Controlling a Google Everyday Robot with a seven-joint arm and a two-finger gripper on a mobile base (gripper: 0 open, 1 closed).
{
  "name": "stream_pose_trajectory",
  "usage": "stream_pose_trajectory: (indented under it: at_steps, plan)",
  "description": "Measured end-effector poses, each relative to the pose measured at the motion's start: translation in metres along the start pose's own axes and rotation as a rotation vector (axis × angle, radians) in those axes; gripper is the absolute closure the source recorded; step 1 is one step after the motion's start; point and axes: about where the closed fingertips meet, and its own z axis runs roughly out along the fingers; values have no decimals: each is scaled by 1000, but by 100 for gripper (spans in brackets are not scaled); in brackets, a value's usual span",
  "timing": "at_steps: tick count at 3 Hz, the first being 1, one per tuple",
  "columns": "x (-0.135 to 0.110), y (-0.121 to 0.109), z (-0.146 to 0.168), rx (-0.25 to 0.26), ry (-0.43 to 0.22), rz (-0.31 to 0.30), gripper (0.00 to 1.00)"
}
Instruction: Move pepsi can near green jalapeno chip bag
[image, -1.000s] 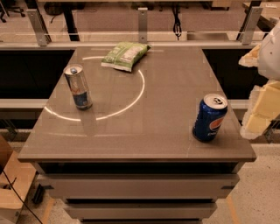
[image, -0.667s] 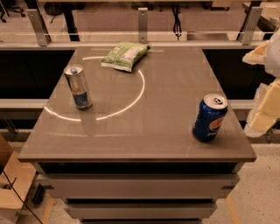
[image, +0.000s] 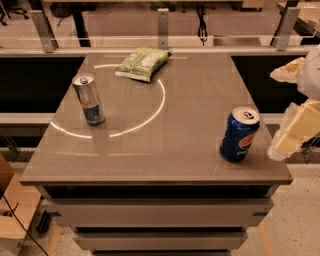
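Note:
The pepsi can (image: 239, 134), dark blue with a silver top and round logo, stands upright near the table's front right corner. The green jalapeno chip bag (image: 142, 63) lies flat at the far middle of the table, well apart from the can. My gripper (image: 280, 112) hangs just off the table's right edge, to the right of the pepsi can and not touching it. Its two cream fingers (image: 297, 129) are spread apart, with nothing between them.
A taller, slim silver-and-blue can (image: 89, 99) stands upright on the left side of the grey table (image: 150, 150). A bright ring of light lies across the tabletop. A railing with posts runs behind the table. A cardboard box sits on the floor at lower left.
The gripper has only shifted slightly beside the table's right edge. The cans and the bag have not moved.

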Motion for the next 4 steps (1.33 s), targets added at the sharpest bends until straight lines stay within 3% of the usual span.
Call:
stream_pose_trajectory:
  at_steps: [1, 2, 4]
  plan:
    - [-9, -6, 23, -13, -76, -4, 0]
    - [-11, -13, 49, -37, -99, -2, 0]
    - [3, -16, 82, -79, -75, 53, 42]
